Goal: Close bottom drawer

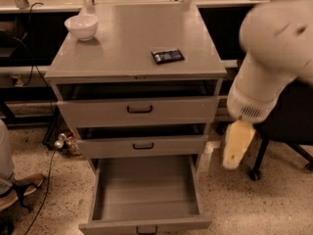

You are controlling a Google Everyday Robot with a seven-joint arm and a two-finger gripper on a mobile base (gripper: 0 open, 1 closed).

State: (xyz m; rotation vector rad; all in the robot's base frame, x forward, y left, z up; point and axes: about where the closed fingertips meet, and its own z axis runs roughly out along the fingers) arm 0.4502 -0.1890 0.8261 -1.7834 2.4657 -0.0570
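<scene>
The bottom drawer point(145, 192) of the grey cabinet is pulled far out, showing a deep, plain, empty grey tray. Its short front panel point(115, 225) sits at the lower edge of the view, with a small dark loop handle point(146, 230). My white arm point(274, 58) reaches in from the upper right. My cream-coloured gripper point(237, 145) hangs pointing down beside the cabinet's right side, level with the middle drawer. It is above and to the right of the bottom drawer and touches nothing.
The top drawer point(139, 110) and middle drawer point(143, 145) stand slightly ajar. A white bowl point(81, 26) and a dark packet point(167, 56) lie on the cabinet top. An office chair base point(254, 173) is at the right, and a person's foot point(19, 187), cans point(63, 142) and a cable at the left.
</scene>
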